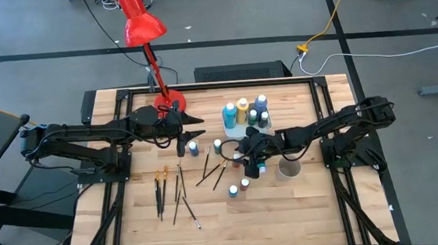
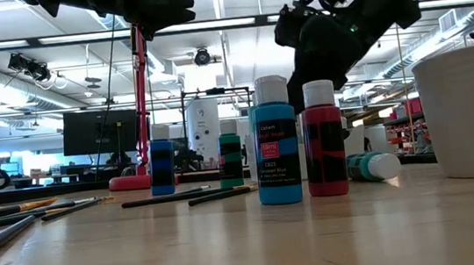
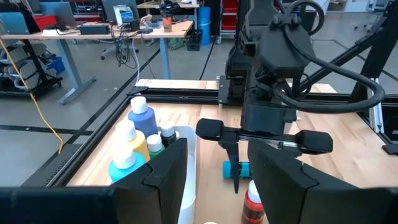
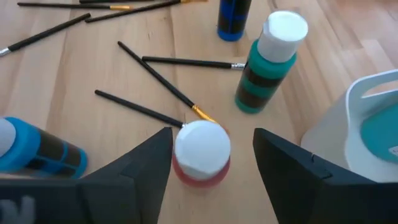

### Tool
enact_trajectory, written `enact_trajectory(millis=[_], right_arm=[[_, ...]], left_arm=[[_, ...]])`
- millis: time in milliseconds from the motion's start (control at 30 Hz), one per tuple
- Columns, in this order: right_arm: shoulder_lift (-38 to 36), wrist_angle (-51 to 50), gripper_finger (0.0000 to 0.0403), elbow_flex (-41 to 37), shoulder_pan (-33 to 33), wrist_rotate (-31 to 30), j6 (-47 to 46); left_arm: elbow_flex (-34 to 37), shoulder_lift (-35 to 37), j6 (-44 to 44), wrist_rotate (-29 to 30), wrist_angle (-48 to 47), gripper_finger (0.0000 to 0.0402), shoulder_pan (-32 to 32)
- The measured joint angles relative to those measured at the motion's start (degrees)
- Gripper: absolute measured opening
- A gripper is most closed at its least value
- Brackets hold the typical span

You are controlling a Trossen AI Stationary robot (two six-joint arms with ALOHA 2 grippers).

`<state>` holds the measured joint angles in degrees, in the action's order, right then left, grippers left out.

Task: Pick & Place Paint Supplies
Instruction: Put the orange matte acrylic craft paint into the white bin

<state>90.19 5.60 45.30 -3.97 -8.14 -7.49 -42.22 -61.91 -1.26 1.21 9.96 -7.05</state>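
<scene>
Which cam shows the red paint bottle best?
Low view: the red paint bottle stands upright in full profile. Right wrist shows its white cap from above between the open right pincer. Left wrist catches only part; high view, tiny.

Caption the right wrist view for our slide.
Open right pincer poised above a white-capped red paint bottle among scattered brushes.

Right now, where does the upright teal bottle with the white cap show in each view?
High: teal bottle, mid-table.
Low: teal bottle, left of centre.
Left wrist: not in it.
Right wrist: teal bottle, beyond the red bottle.
Landmark: blue bottle beside it.
</scene>
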Motion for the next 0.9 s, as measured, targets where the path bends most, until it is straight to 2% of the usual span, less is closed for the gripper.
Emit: enact_trajectory(millis=[267, 367, 433, 567, 767, 900], right_arm=[[-0.22, -0.44, 0.0114, 0.00, 0.83, 1.16, -1.57], [-1.68, -0.91, 0.0113, -0.04, 1.52, 3.65, -1.24], [-4.03, -1.70, 0.0113, -0.04, 2.04, 3.09, -1.15], [-11.28, -7.36, 0.0114, -0.02, 3.23, -3.36, -0.08], [-22.74, -21.18, 0.0121, -0.02, 5.16, -19.95, -1.54], [-25.95, -21.76, 0.0118, -2.24, 7.66, -21.70, -4.13]], left_arm=[[0.00, 0.00, 1.04, 0.00, 0.04, 0.0178, 0.02], [0.00, 0.00, 1.05, 0.00, 0.04, 0.0178, 0.00], [0.00, 0.00, 1.05, 0.00, 0.04, 0.0178, 0.00], [0.00, 0.00, 1.05, 0.00, 0.24, 0.0178, 0.00], [0.00, 0.00, 1.29, 0.00, 0.49, 0.0178, 0.00], [0.00, 0.00, 1.29, 0.02, 1.25, 0.0178, 0.00]])
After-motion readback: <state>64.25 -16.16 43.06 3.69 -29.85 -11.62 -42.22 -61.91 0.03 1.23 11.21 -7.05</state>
